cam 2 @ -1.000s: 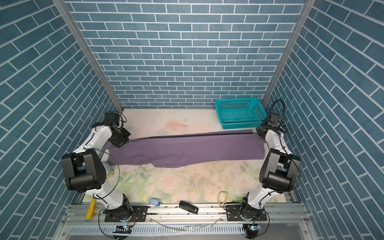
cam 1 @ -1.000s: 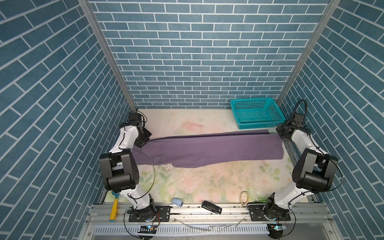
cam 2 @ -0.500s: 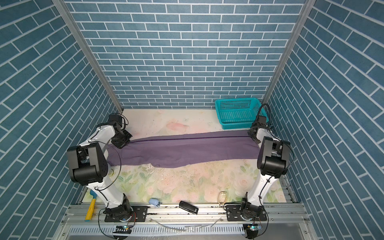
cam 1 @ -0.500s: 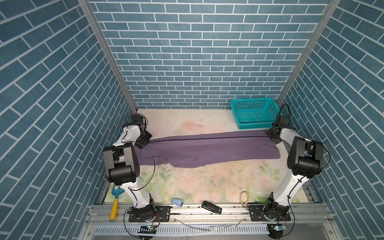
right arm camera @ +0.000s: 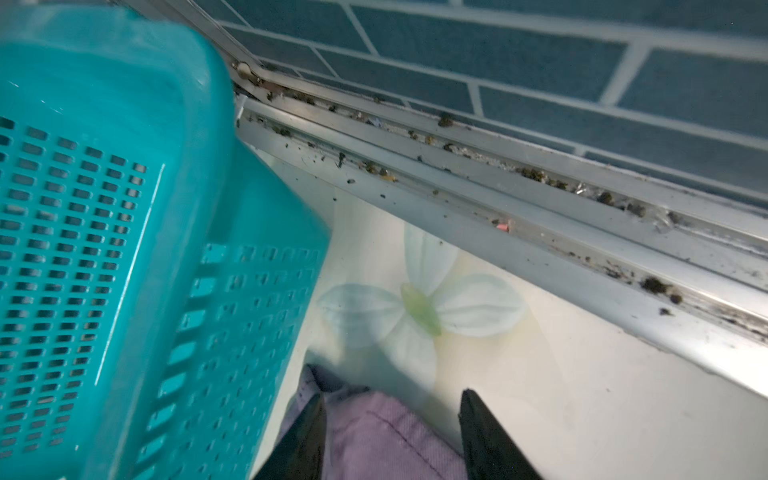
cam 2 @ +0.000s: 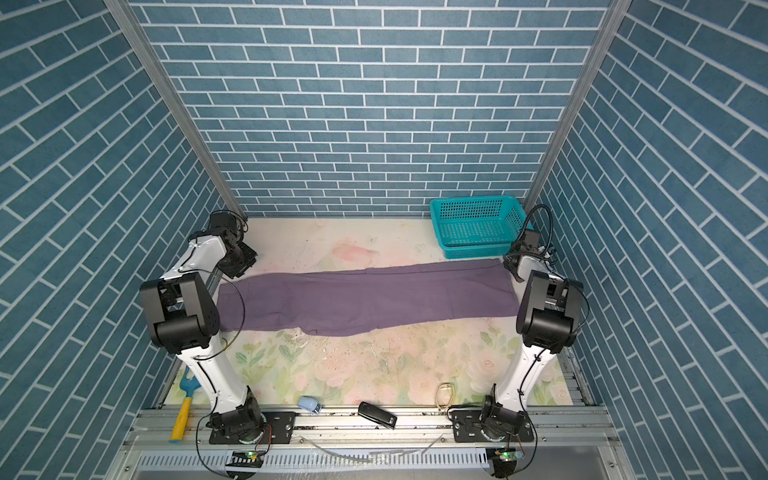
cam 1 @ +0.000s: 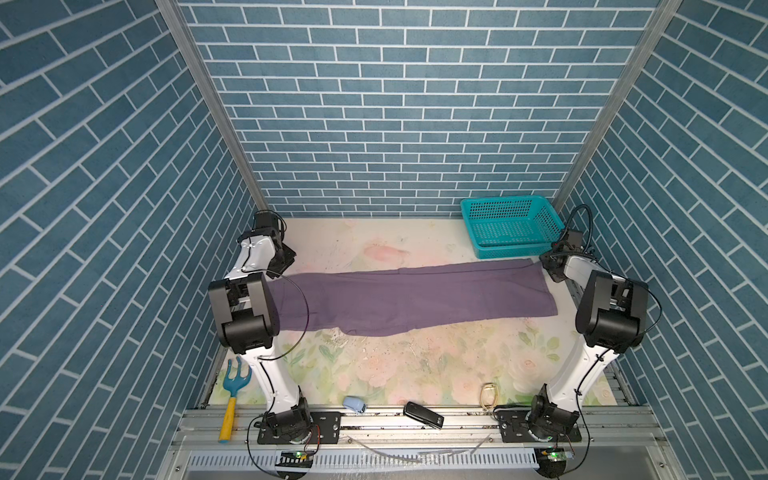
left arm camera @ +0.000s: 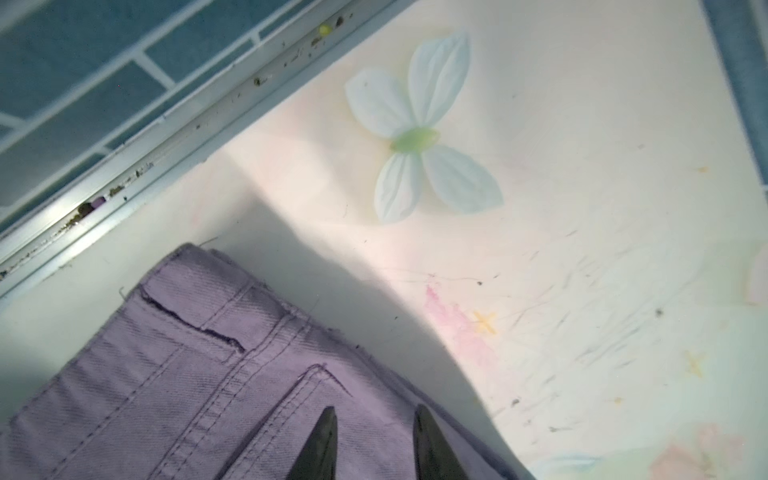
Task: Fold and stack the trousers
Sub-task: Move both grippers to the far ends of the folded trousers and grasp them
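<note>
The purple trousers point(cam 1: 407, 299) point(cam 2: 365, 299) lie flat across the table, doubled lengthwise, with the waistband at the left and the hems at the right. My left gripper point(cam 1: 286, 266) point(cam 2: 241, 268) stands at the waistband's far corner. In the left wrist view it point(left arm camera: 374, 409) is open, both fingers apart over the stitched waistband point(left arm camera: 187, 374). My right gripper point(cam 1: 550, 270) point(cam 2: 513, 270) is at the far hem corner beside the basket. In the right wrist view it point(right arm camera: 392, 395) is open, with the hem corner point(right arm camera: 374, 432) lying loose between its fingers.
A teal basket point(cam 1: 511, 228) point(cam 2: 478, 226) point(right arm camera: 104, 208) stands at the back right, close to the right gripper. Along the front edge lie a toy rake point(cam 1: 235, 386), a small blue object point(cam 1: 354, 404), a black object point(cam 1: 423, 414) and a loop point(cam 1: 489, 395). Metal rails border both sides.
Both grippers have gone from shut to open and let go of the trousers' far corners. The far edge, stretched taut before, now rests flat on the table.
</note>
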Tool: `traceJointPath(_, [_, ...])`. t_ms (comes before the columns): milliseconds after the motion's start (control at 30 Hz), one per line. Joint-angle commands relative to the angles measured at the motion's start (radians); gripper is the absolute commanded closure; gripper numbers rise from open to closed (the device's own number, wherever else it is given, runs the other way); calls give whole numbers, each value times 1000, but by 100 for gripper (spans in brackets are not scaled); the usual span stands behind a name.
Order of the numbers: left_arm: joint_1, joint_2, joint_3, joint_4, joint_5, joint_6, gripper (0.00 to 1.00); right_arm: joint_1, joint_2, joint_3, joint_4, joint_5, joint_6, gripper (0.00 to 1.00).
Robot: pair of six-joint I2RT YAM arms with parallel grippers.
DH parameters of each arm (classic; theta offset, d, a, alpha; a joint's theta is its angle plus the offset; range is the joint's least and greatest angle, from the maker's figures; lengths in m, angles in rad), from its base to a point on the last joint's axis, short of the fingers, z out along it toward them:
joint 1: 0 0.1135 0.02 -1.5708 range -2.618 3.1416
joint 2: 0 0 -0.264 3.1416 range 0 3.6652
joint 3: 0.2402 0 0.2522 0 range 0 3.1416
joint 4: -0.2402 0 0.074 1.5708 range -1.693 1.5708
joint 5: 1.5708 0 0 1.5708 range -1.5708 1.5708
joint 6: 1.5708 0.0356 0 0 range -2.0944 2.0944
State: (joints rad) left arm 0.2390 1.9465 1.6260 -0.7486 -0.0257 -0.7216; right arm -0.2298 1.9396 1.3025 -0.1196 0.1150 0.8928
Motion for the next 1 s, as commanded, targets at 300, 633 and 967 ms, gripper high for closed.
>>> traceJointPath(300, [-146, -202, -207, 46, 69, 22, 92, 7, -328, -290, 68, -211, -86, 100])
traceJointPath(633, [-403, -132, -316, 168, 163, 41, 100, 103, -163, -411, 339, -478, 31, 100])
traceJointPath(967, [-432, -16, -302, 151, 96, 55, 100, 139, 9, -330, 427, -505, 53, 100])
